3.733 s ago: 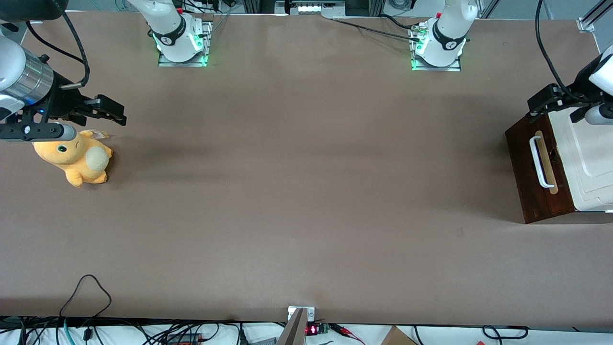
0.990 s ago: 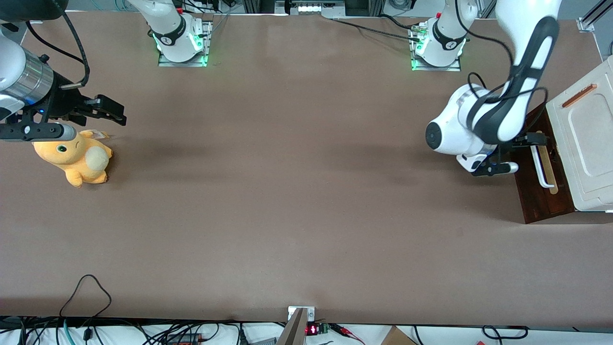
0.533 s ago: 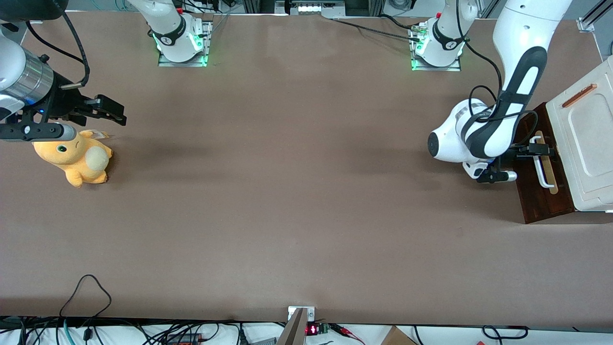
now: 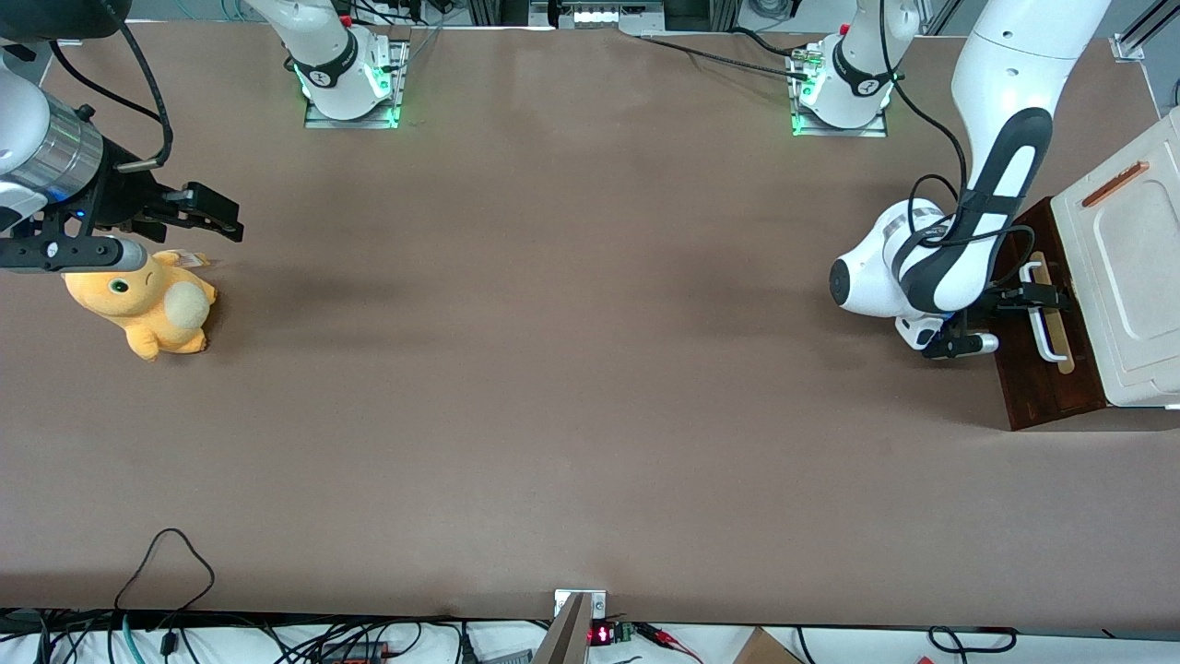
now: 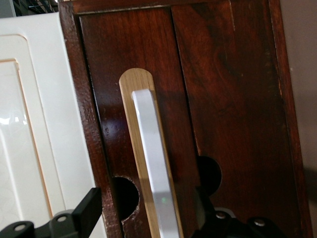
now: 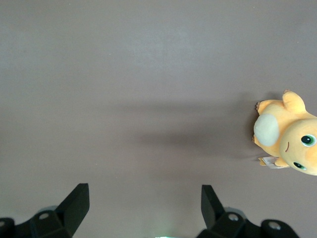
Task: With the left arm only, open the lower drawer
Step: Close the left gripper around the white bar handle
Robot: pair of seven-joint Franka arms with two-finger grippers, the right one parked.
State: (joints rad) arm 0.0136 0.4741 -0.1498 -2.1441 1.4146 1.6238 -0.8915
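The gripper (image 5: 148, 218) stands open, fingers straddling the white bar handle (image 5: 153, 163) of the lower drawer (image 4: 1037, 369) at the worktop's working-arm end. Centre on the bar, close firmly, then pull straight outward.

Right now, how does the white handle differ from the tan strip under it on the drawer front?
The white handle is a glossy raised bar; the tan strip is flat wood with a rounded end. The handle is narrower, so the strip shows along both its sides. Both run the same way along the dark drawer front. The end effector is open, one finger on each side of the handle.
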